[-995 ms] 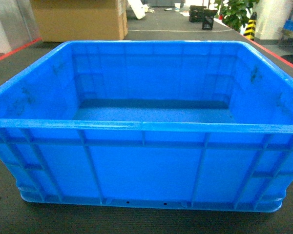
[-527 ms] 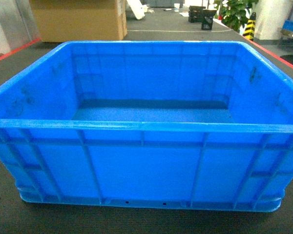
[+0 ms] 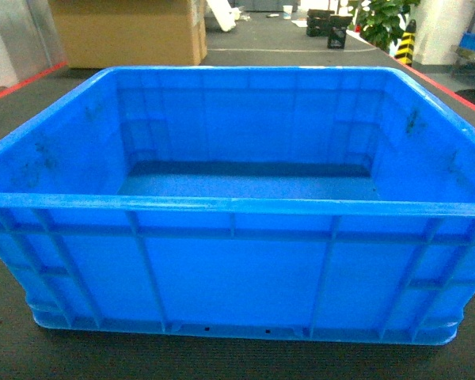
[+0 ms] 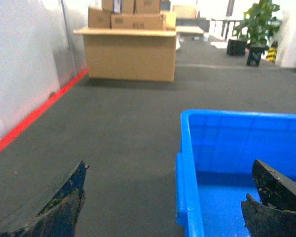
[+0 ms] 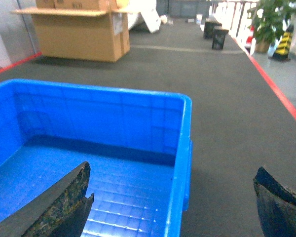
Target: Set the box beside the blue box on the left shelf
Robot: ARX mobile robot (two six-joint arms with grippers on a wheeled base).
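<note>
One big blue box (image 3: 237, 261) sitting on the dark carpet floor (image 4: 123, 128), both grippers spread wide.

Left gripper (image 4: 167, 202) straddles the box's left wall, one finger (image 4: 64, 207) outside and one inside. Right gripper (image 5: 177, 202) does the same over the right wall. Neither's touching plastic. Cardboard boxes (image 4: 130, 52) and a potted plant (image 4: 259, 22) sit way behind.

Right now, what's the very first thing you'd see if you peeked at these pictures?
The big bright-blue crate jumps out first: it sits empty on the dark grey floor and nearly fills the head view. Each wrist camera shows a pair of wide-open black gripper fingers, left gripper straddling the crate's left wall and right gripper straddling its right wall. Far behind stands a large cardboard box, with a leafy green plant on the right.
</note>
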